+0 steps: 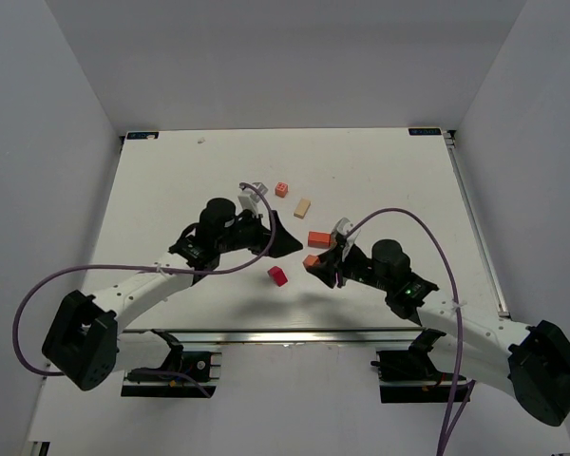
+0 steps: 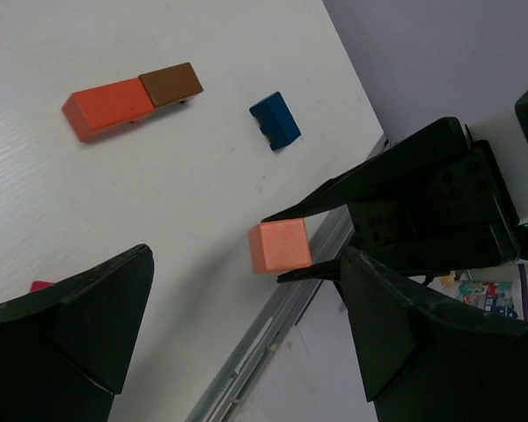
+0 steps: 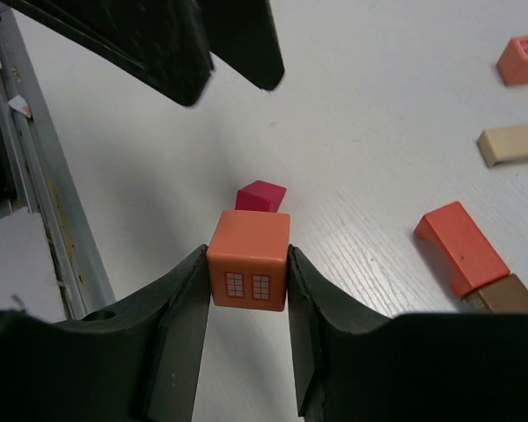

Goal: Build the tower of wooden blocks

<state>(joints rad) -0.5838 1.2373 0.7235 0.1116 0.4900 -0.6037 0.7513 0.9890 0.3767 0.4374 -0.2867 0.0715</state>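
1 block [image 1: 278, 275] lies just left of the gripped cube [image 1: 311, 262]

Left gripper [image 1: 277, 239] spread wide, right gripper [image 3: 248, 264] clamped on orange cube [image 3: 249, 255]

Each arm is built from white tubular links joined by black cylindrical joint housings: left arm [image 1: 138, 285], right arm [image 1: 475, 328]. A large black shoulder housing [image 1: 79, 339] closes the base end of each. A purple cable [image 1: 24, 318] runs along each arm (pale ties fasten it to the links). The left gripper [image 1: 271, 220] and right gripper [image 1: 328, 249] have matte black, wedge-shaped fingers [image 3: 180, 325].
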